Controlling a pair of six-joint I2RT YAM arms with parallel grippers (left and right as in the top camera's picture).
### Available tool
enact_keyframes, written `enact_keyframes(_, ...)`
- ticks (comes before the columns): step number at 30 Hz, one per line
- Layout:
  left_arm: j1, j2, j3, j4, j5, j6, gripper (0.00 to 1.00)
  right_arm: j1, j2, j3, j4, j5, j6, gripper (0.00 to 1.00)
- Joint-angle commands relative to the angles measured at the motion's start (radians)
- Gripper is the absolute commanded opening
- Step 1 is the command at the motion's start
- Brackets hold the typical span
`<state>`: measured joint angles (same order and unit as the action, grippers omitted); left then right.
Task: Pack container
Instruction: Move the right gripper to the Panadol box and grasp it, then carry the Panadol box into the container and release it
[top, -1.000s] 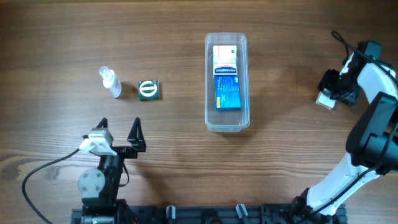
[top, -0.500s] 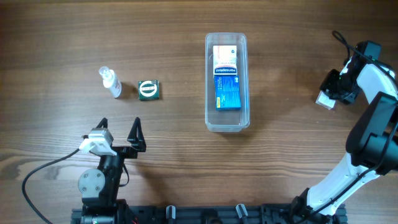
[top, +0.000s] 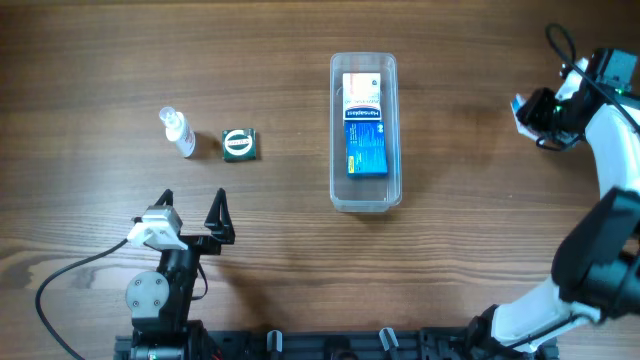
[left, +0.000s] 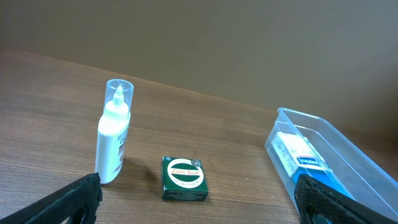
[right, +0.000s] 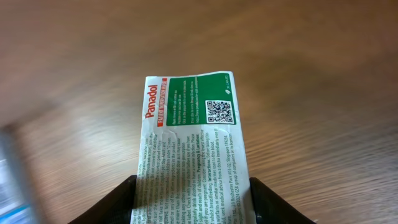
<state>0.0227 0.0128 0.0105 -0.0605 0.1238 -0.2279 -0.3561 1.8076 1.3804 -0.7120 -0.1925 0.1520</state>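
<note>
Currently, the container (top: 365, 198) lies midway between the left and right edges of the counter (top: 480, 250), nearer the far edge, with a blue and white box (top: 362, 90) inside. The right pincer (top: 524, 108) is clenched on a Panadol box (right: 193, 149) close to the right edge, well apart from the container. The left pincer (top: 191, 210) stands released by the near edge, left of centre, with a bottle (top: 178, 132) and a green box (top: 239, 144) beyond it.

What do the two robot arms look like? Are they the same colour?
No. The left arm is black with a grey round joint disc, a white block by its pointed black fingers, and a black cable. The right arm has white shells, black joints, a black cable.
</note>
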Motion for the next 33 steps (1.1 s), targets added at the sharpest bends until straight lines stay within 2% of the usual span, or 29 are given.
enact_keyframes(1,0.008,-0.010,-0.005,-0.006,-0.010,-0.013,1.00,0.084,-0.120,0.008,-0.006,-0.053,-0.018,0.51)
enact_keyframes(7,0.008,-0.010,-0.005,-0.006,-0.010,-0.013,1.00,0.243,-0.198,0.008,0.008,-0.053,0.000,0.49)
enact_keyframes(14,0.008,-0.010,-0.005,-0.006,-0.010,-0.013,1.00,0.494,-0.201,0.008,0.092,-0.043,0.064,0.49)
enact_keyframes(23,0.008,-0.010,-0.005,-0.006,-0.010,-0.013,1.00,0.778,-0.117,0.008,0.180,0.288,0.226,0.49)
enact_keyframes(33,0.008,-0.010,-0.005,-0.006,-0.010,-0.013,1.00,0.804,0.020,0.008,0.300,0.407,0.328,0.49)
